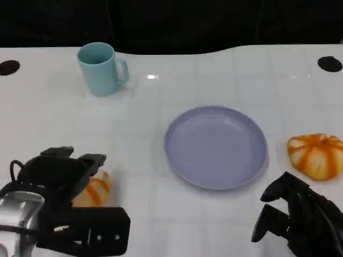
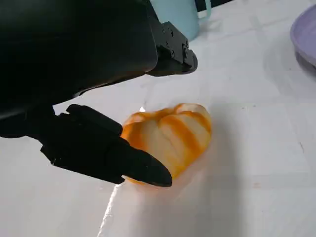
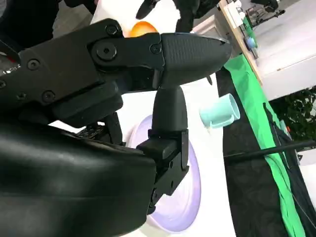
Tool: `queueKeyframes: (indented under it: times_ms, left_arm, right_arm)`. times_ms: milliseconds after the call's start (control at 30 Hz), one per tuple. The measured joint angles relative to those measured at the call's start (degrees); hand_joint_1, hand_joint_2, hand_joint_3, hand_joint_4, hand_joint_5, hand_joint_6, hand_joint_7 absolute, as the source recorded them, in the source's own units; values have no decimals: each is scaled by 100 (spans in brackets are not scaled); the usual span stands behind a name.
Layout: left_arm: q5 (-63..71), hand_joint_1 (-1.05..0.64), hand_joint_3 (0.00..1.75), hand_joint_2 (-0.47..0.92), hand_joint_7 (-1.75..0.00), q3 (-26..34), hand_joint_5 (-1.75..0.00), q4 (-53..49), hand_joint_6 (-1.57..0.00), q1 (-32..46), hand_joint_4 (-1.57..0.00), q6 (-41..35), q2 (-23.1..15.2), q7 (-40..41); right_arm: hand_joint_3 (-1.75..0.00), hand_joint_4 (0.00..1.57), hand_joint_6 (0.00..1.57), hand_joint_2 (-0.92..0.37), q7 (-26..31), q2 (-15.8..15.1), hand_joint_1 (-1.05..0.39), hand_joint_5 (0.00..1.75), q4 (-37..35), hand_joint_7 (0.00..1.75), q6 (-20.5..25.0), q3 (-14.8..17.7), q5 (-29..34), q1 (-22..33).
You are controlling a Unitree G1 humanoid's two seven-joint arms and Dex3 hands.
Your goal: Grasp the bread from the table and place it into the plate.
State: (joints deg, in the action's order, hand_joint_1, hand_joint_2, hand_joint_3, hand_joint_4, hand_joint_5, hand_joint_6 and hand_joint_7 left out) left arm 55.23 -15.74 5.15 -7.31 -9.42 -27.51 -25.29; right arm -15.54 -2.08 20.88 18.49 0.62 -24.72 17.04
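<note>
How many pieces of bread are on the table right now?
2. One bread lies at the table's near left, by the left hand. The other bread sits right of the plate, ahead of the right hand. Neither is in the plate.

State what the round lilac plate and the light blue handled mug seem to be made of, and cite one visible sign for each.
Round lilac plate: probably plastic, with an even matte colour and only a soft sheen. Light blue handled mug: plastic or glazed ceramic, smooth and uniform; the pictures cannot settle which.
</note>
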Motion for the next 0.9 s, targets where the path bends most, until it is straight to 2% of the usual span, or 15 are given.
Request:
queueKeyframes:
  times_ms: [367,467,733,900]
  left_arm:
    - [-266,-38,0,81,0,-372,-4,-1741,-9,-768,-3,296,218,789]
    - [-382,-44,0,82,0,-456,-4,-2101,-9,-940,-4,384,233,958]
    - [-657,-47,1,84,-2,-625,-9,-3029,-15,-1357,-10,729,276,1450]
    - [-886,-38,4,91,-5,-633,-13,-3311,-25,-1426,-19,906,275,1685]
  right_arm:
    - [-44,61,40,-92,-16,4,-53,175,4,167,-2,7,-5,37]
    - [-44,61,40,-92,-20,3,-53,175,3,167,-5,9,-4,47]
    - [-44,61,40,-92,-35,1,-53,175,5,166,-5,27,-6,61]
    - [-43,60,40,-92,-36,1,-53,175,7,167,-5,31,-6,67]
